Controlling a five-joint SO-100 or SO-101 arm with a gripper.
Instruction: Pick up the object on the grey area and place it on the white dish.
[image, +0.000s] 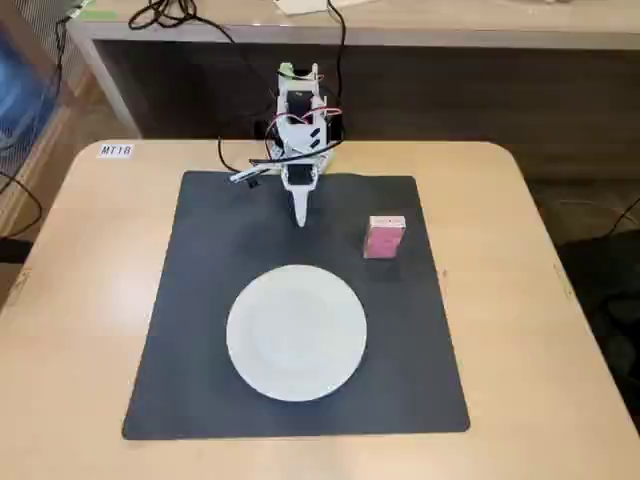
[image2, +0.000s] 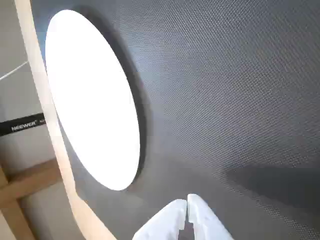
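Fixed view: pink box (image: 384, 237) stood upright on the grey mat (image: 200, 300), toward its far right part, clear of the white dish (image: 296, 332) near the mat's centre. Tool (image: 300, 218) hung over the mat's far edge, left of the box, tips pressed together, gripping nothing; wrist view agreed (image2: 187, 204).
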